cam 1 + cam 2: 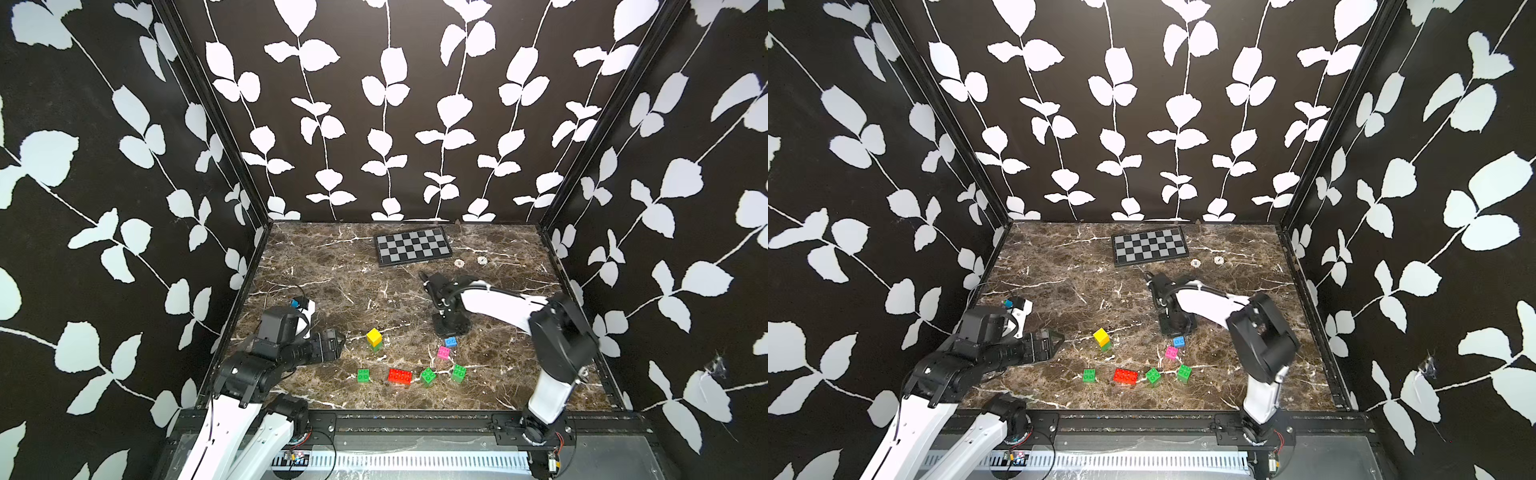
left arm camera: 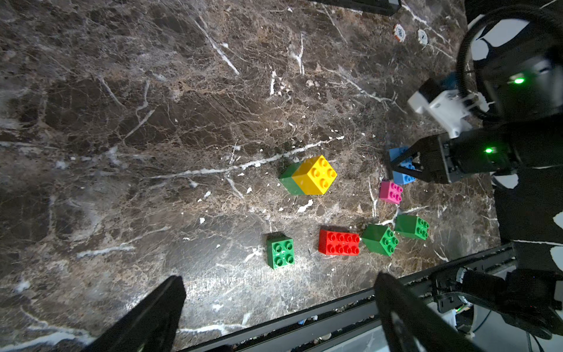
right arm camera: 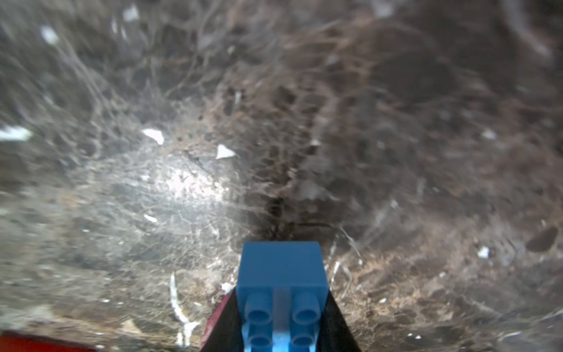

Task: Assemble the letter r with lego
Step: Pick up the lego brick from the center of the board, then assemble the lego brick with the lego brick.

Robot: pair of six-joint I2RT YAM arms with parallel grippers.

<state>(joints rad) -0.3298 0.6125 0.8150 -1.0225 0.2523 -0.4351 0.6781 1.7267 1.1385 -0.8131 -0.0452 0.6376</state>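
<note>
- Leaf-patterned walls (image 1: 104,208) enclose the marble counter (image 1: 332,270); checkerboard (image 1: 413,247) at the far side.
- Just beside the blue brick (image 3: 281,268) lies a pink brick (image 1: 444,353).
- Clamped on the blue brick: right end effector (image 2: 396,166); left end effector (image 1: 338,344) spread wide.

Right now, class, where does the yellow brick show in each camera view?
In a top view: yellow brick, left of the pink brick.
In a top view: the same spot.
Left wrist: in view, stacked, apart from the red brick.
Right wrist: not in it.
Landmark: the green brick under it.
</note>
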